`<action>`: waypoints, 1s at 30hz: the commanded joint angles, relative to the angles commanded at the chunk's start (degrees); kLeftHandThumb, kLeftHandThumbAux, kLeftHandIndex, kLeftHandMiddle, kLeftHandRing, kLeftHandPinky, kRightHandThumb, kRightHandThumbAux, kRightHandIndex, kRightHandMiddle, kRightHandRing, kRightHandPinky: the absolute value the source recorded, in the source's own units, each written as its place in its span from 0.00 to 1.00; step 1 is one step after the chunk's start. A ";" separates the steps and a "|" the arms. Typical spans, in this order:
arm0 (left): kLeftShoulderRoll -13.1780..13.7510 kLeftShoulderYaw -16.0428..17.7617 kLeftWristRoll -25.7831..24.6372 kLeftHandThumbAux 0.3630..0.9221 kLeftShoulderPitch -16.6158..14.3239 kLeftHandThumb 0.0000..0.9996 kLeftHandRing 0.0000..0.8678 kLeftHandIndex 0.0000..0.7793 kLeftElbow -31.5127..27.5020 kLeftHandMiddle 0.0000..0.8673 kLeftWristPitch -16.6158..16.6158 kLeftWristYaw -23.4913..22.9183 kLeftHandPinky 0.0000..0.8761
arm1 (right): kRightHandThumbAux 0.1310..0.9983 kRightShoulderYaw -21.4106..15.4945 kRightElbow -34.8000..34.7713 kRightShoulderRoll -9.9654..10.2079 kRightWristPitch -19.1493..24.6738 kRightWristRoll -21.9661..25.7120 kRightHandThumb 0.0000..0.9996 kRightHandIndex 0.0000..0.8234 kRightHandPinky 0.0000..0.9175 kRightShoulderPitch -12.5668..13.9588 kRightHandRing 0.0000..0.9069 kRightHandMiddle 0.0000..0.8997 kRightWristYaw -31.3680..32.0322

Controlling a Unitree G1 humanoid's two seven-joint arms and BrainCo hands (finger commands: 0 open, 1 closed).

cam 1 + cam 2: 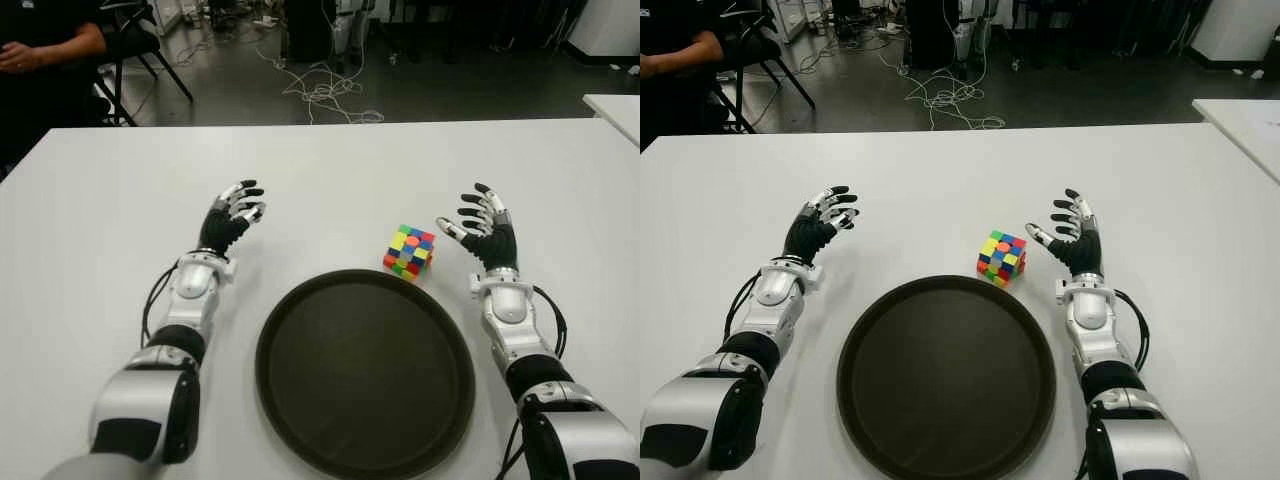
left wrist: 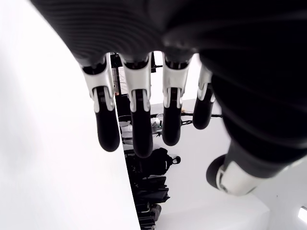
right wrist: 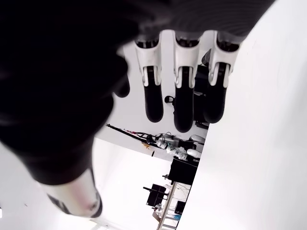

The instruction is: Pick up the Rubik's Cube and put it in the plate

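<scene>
A multicoloured Rubik's Cube (image 1: pixel 409 251) sits on the white table (image 1: pixel 330 170), just beyond the far right rim of the round dark plate (image 1: pixel 365 368). The plate holds nothing. My right hand (image 1: pixel 482 228) is a short way to the right of the cube, apart from it, fingers spread and holding nothing. My left hand (image 1: pixel 234 214) shows beyond the plate's left side, fingers spread as well. Both wrist views show straight fingers with nothing between them.
A second white table's corner (image 1: pixel 615 108) shows at the far right. A seated person's arm (image 1: pixel 45 48) and a chair are at the back left. Loose cables (image 1: pixel 325 95) lie on the floor beyond the table's far edge.
</scene>
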 joint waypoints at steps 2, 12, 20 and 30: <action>0.01 -0.02 0.04 0.60 0.00 0.18 0.33 0.27 0.01 0.30 -0.02 0.13 0.38 | 0.77 0.08 -0.01 -0.02 -0.14 -0.18 0.15 0.20 0.36 0.02 0.32 0.29 -0.28; -0.11 0.22 -0.20 0.51 0.04 0.19 0.34 0.26 0.10 0.30 -0.58 0.07 0.41 | 0.77 0.31 -0.18 -0.06 0.35 -0.61 0.13 0.20 0.34 0.03 0.32 0.30 -1.09; -0.13 0.41 -0.43 0.48 -0.01 0.18 0.34 0.26 0.15 0.29 -0.49 -0.53 0.41 | 0.77 0.30 -0.06 -0.02 -0.29 -0.72 0.12 0.22 0.34 0.03 0.32 0.30 -1.41; -0.21 0.58 -0.46 0.46 -0.07 0.19 0.34 0.24 0.17 0.29 -0.36 -0.72 0.41 | 0.76 0.46 0.28 -0.23 -0.73 -1.15 0.13 0.21 0.35 0.00 0.32 0.30 -1.57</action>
